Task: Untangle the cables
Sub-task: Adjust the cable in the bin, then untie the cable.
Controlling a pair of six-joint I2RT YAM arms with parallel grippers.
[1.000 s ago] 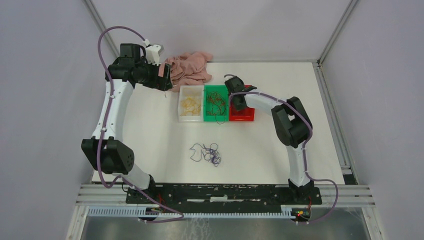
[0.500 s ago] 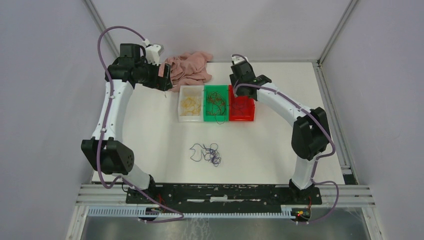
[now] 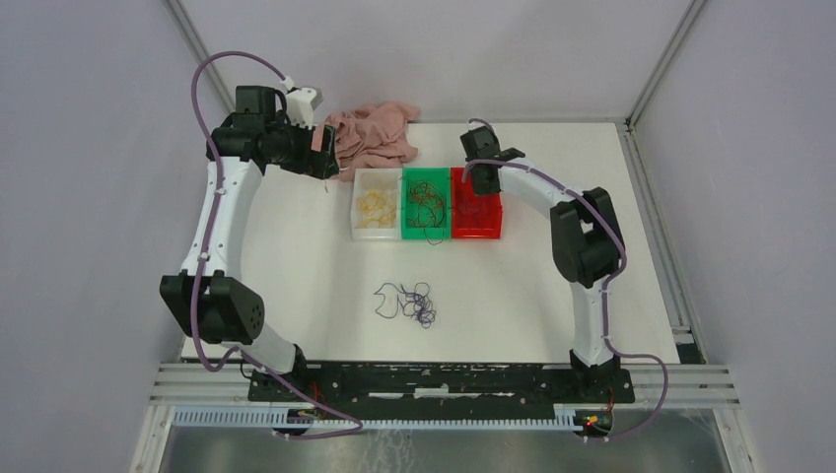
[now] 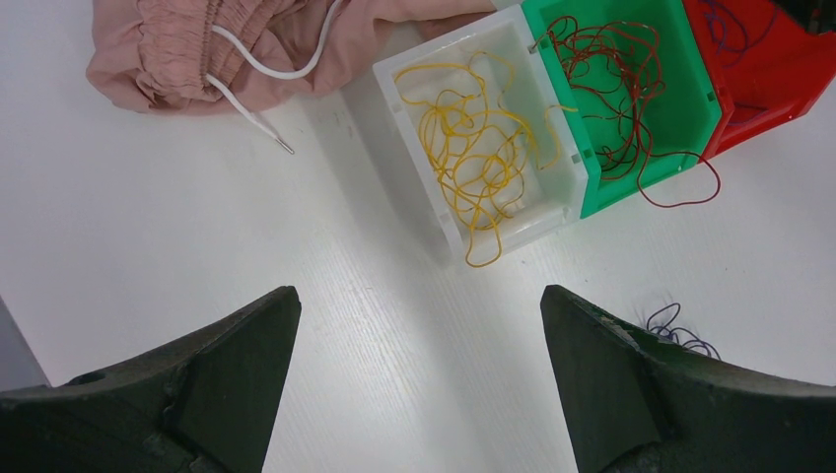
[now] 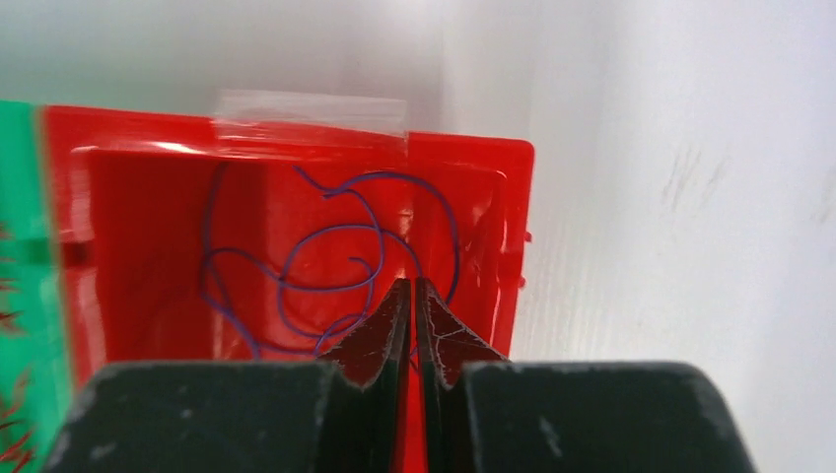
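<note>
On the table (image 3: 296, 256) nearest my bases lies a loose purple tangle (image 3: 406, 303), by itself, well apart from both grippers.

Further out, 3 bins stand side by side, touching. L to R:
- white bin (image 4: 419, 168) w/ yellow cables (image 4: 473, 148) curled inside; one loop hangs over its near wall.
- green bin (image 4: 680, 99) w/ red-brown cables (image 4: 611, 89); one long loop spills over the near wall onto the table.
- red bin (image 5: 128, 227) w/ a few purple strands (image 5: 325, 251) on its floor.

My left gripper (image 4: 419, 301) hangs over the far left of the table, near the white bin, fingers spread as wide as they go, nothing between them.

My right gripper (image 5: 412, 288) is over the red bin, tips pressed almost together w/ just a hairline gap. Can't see any strand pinched; the purple ones lie beyond the tips.

Farthest back, a pink garment (image 3: 373, 136) is bunched at the far edge behind the white bin, its white drawstring (image 4: 261, 74) trailing onto the table.
</note>
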